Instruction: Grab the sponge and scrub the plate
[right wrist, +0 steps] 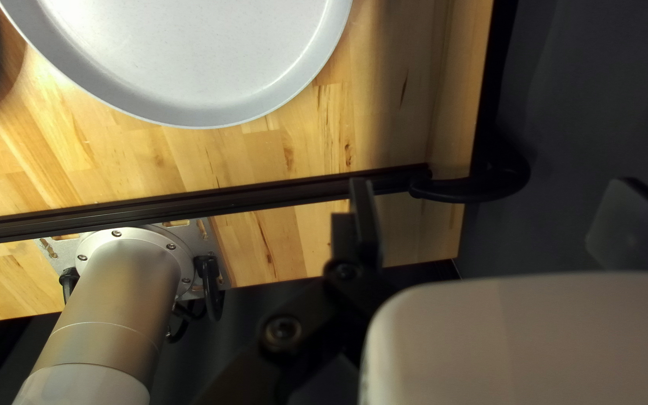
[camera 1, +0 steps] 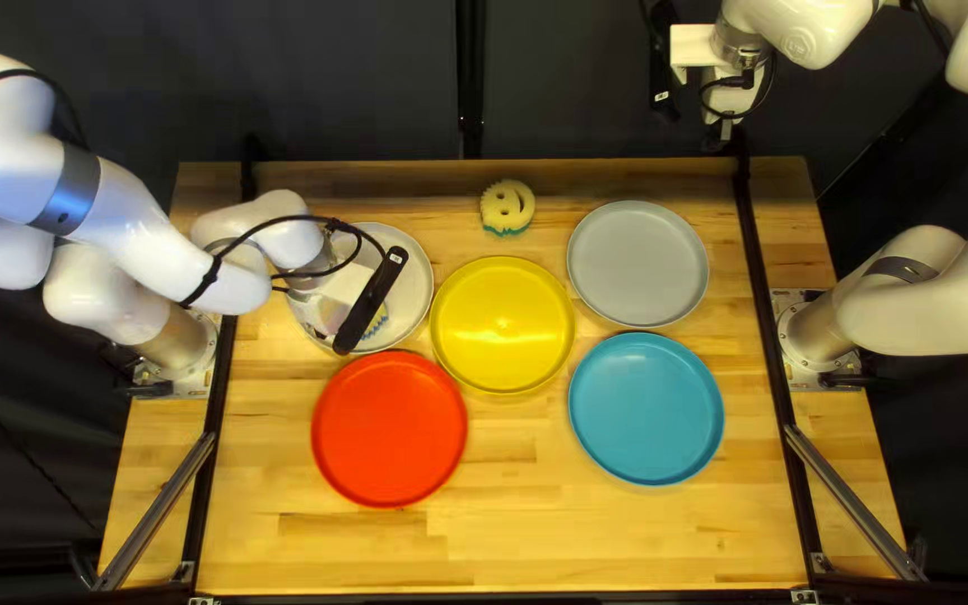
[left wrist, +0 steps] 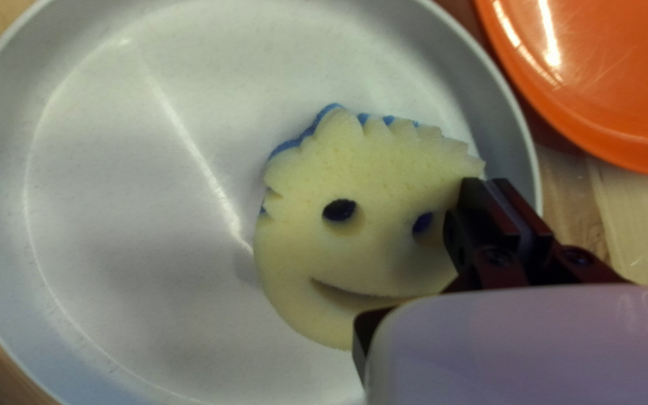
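Note:
At the left of the top left view my left gripper (camera 1: 333, 316) is over the white plate (camera 1: 413, 272), its fingertips hidden. A yellow sponge with blue backing (camera 1: 375, 325) shows below it. In the left wrist view my left gripper (left wrist: 495, 187) is shut on one edge of this smiling sponge (left wrist: 301, 247), over the white plate (left wrist: 114, 150). One finger lies across the yellow face; the other shows just behind. My right gripper (camera 1: 725, 132) hangs beyond the table's far edge; in the right wrist view the right gripper (right wrist: 496, 214) stands open, holding nothing.
A second smiling sponge (camera 1: 506, 205) lies near the table's far edge. Yellow (camera 1: 502, 325), red (camera 1: 390, 428), blue (camera 1: 647, 408) and grey (camera 1: 638, 263) plates are spread over the table. The yellow and red plates sit close to the white one.

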Controlling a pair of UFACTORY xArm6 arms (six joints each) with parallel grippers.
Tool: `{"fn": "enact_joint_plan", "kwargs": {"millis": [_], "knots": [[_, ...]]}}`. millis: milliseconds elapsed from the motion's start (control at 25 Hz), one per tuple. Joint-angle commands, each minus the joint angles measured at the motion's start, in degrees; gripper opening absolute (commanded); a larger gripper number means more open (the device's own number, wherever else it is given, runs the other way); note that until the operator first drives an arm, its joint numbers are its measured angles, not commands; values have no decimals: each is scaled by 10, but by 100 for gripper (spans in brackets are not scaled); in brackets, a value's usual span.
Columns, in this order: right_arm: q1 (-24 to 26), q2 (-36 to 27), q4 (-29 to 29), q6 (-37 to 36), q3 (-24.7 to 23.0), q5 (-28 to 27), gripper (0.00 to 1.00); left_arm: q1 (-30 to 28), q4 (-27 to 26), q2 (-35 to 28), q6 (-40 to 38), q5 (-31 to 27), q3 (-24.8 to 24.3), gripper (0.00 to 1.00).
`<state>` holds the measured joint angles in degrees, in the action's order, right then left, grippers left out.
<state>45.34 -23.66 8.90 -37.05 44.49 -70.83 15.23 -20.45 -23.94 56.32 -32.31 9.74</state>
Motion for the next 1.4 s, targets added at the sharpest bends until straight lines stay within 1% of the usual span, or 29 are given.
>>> {"fn": "enact_joint_plan", "kwargs": {"millis": [40,200,320,520,640,760,920,1000,1160,1400], "knots": [[0,0,0,0,0,0,100,63,15,-3,40,-30,11,0],[0,0,0,0,0,0,100,95,22,0,58,-44,21,0],[0,0,0,0,0,0,100,91,21,1,54,-46,24,0],[0,0,0,0,0,0,100,30,-12,28,36,-8,29,0],[0,0,0,0,0,0,100,-27,-47,51,23,24,36,0],[0,0,0,0,0,0,100,-73,-66,65,6,44,47,0],[0,0,0,0,0,0,100,-96,-79,85,6,60,65,0],[0,0,0,0,0,0,100,-80,-81,101,25,62,77,0],[0,0,0,0,0,0,100,-25,-81,125,73,53,91,0],[0,0,0,0,0,0,100,35,-55,126,98,19,107,0]]}}
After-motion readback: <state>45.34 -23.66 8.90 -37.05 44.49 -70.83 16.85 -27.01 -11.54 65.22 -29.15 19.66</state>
